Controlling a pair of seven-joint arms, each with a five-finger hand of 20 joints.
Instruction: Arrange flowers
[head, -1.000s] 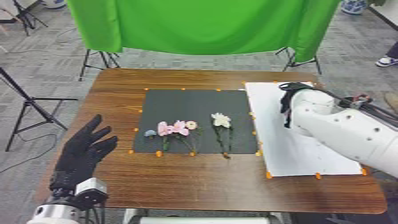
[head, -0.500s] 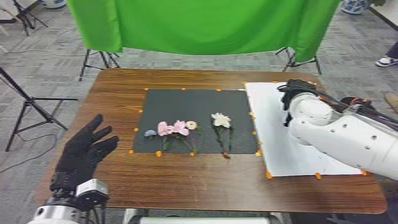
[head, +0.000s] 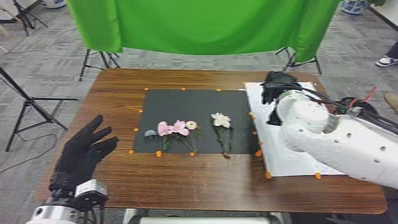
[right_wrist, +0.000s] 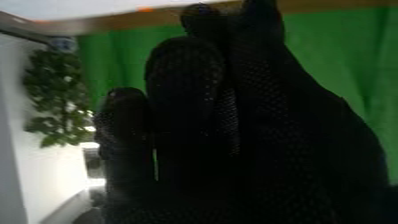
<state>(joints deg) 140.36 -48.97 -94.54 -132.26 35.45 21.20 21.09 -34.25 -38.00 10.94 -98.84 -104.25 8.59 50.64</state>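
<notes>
Several flowers lie on the dark grey mat (head: 182, 102) in the head view: pink flowers (head: 173, 128) with a small bluish bloom (head: 150, 133) at their left, and a white flower (head: 221, 120) to their right with its stem toward the front. My right hand (head: 280, 86) is over the far part of the white sheet, right of the mat, apart from the flowers. In the right wrist view the black glove of the right hand (right_wrist: 258, 125) has its fingers extended, holding nothing visible. My left hand (head: 82, 152) stays open over the table's left side, left of the mat.
The white sheet (head: 306, 162) lies right of the mat, with orange markers around both. The brown table (head: 204, 187) ends at a far edge before a green cloth (head: 195, 30). A black tripod (head: 31, 102) stands left of the table.
My right hand has moved left and a little away across the white sheet, toward the mat, and its arm has swung with it. The left hand and the flowers have stayed put.
</notes>
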